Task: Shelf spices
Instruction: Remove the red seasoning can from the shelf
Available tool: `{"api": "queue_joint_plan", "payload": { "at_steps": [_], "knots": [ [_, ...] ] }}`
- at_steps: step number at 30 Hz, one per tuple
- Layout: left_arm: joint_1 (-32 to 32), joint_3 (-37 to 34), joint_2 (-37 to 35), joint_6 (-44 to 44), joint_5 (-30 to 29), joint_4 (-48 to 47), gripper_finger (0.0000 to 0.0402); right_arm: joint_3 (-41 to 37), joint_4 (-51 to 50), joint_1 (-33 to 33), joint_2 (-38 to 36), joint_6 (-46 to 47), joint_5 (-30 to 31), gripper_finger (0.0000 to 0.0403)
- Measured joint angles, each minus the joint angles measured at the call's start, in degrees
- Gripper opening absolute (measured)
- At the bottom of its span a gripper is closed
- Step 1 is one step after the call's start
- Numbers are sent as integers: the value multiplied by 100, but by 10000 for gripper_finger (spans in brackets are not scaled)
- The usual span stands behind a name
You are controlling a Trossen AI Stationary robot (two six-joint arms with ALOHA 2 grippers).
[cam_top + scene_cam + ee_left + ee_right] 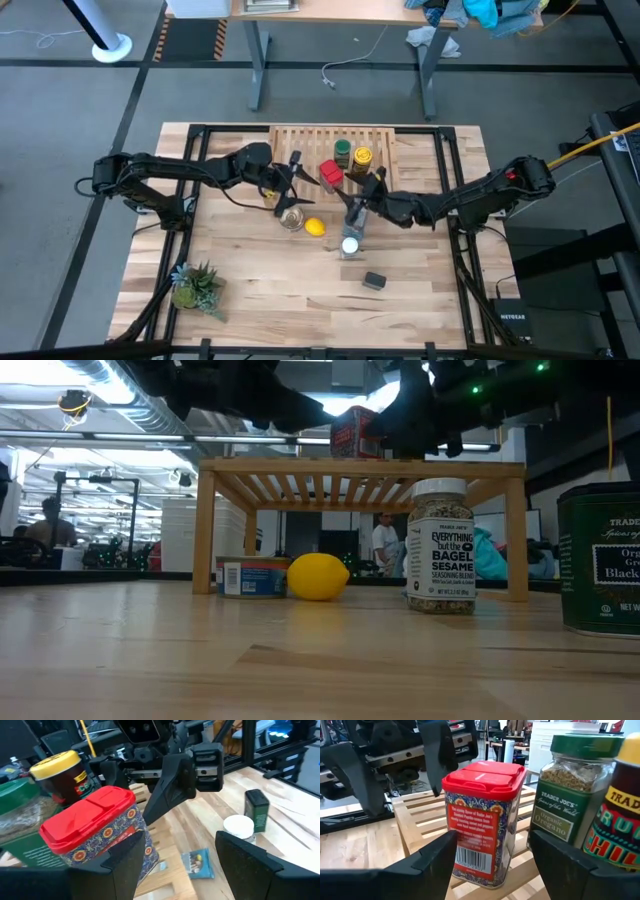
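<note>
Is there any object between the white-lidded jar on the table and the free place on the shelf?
Yes. The right gripper and its arm hang above the table between the white-lidded jar and the shelf. The shelf's free slats lie left of the red tin, where the left gripper hovers.

Even overhead lighting; ceiling strips glare in the low view. Desk point(300, 660) foreground soft there. Near fingers point(125, 865) blurred in the wrist views
</note>
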Motion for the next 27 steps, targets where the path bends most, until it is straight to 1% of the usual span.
{"api": "queue_joint_plan", "payload": {
  "at_steps": [3, 6, 8, 17, 22, 27],
  "knots": [
    [66, 0, 0, 111, -221, -1, 237, 0, -1, 4, 0, 12, -68, 260],
    [184, 0, 0, 261, -768, 9, 237, 0, 0, 7, 0, 14, -144, 260],
    [302, 0, 0, 287, -936, 21, 237, 0, -1, 7, 0, 16, -252, 260],
    [619, 0, 0, 149, -887, 159, 237, 0, 10, 7, 0, 14, -255, 260],
    [620, 0, 87, 103, -554, 498, 237, 0, 18, 7, 0, 14, -255, 260],
    [605, 9, 527, -56, -115, 686, 237, 0, 20, 7, 0, 12, -255, 260]
  ]
}}
